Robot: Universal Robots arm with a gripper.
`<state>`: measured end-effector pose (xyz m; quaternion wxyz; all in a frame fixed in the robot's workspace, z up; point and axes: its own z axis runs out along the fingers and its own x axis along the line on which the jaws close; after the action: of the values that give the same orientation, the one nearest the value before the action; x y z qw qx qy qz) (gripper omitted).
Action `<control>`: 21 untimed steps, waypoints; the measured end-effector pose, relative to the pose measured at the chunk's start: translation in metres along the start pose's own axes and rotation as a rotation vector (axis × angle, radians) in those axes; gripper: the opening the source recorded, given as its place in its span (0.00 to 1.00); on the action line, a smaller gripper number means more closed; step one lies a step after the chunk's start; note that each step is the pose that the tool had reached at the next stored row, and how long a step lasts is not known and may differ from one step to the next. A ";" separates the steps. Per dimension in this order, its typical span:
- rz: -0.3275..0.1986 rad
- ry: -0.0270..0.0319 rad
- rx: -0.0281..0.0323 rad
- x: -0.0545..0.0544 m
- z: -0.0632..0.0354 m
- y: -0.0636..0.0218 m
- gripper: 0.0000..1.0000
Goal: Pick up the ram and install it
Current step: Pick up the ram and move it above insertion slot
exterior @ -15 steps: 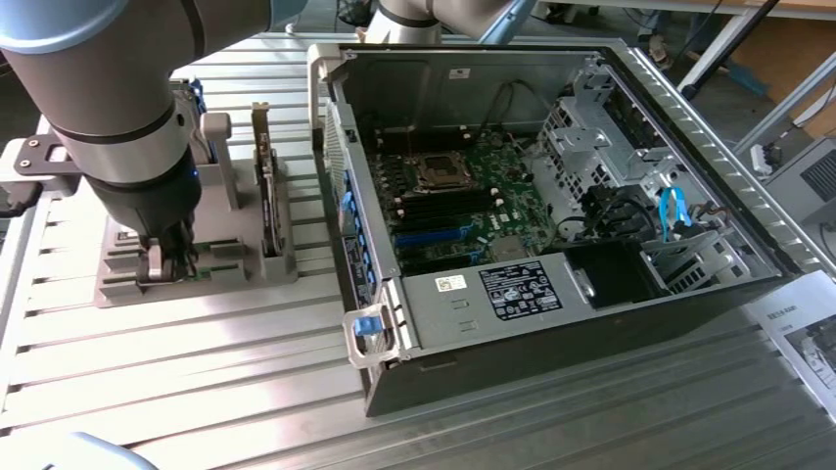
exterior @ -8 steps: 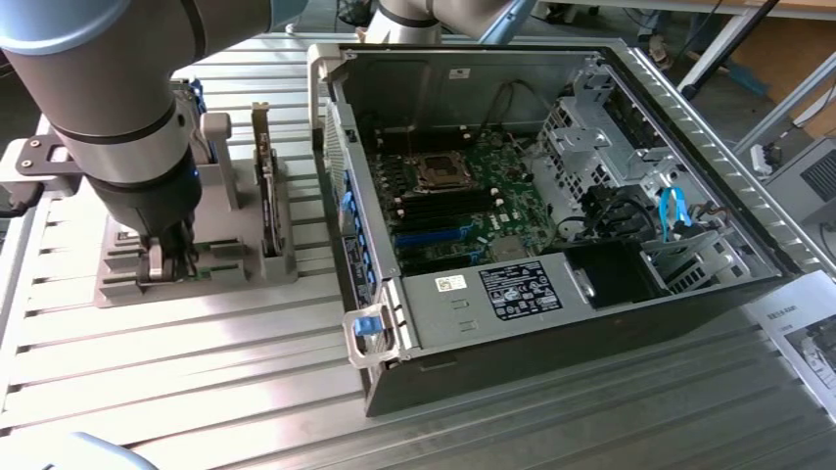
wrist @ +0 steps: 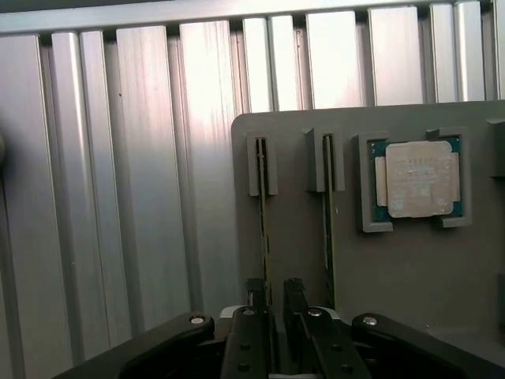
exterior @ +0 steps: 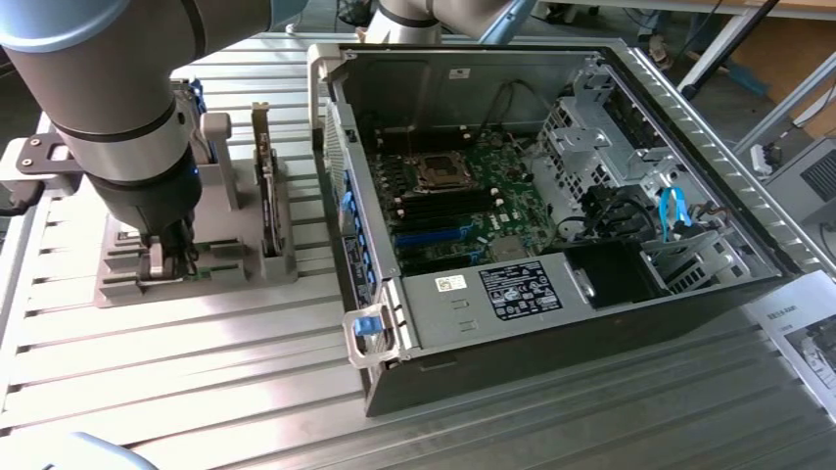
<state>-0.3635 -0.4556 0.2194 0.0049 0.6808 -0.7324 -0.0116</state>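
Two rams stand on edge in slots of a grey holder: one ram runs straight toward my gripper, the second ram stands one slot over. My gripper is open, lowered onto the holder, its dark fingers on either side of the middle of the first ram. I cannot tell whether they touch it. In the exterior view the gripper sits low over the holder at that view's left. The open computer case stands to the right, its motherboard exposed.
A square silver-topped processor lies in a pocket of the holder beyond the rams. A larger card stands upright on the holder between the arm and the case. Everything rests on a slatted aluminium table. Papers lie at the right edge.
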 end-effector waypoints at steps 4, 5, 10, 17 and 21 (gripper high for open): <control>-0.011 0.0002 -0.0001 0.000 0.0000 0.0000 0.24; -0.011 0.0002 -0.0001 0.000 0.0000 0.0000 0.24; -0.012 0.0002 0.0000 0.000 0.0014 -0.0001 0.24; -0.014 0.0003 -0.0001 0.000 0.0050 -0.0001 0.24; -0.014 0.0004 -0.0003 0.000 0.0070 -0.0001 0.24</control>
<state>-0.3635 -0.4554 0.2124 0.0050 0.6861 -0.7274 -0.0116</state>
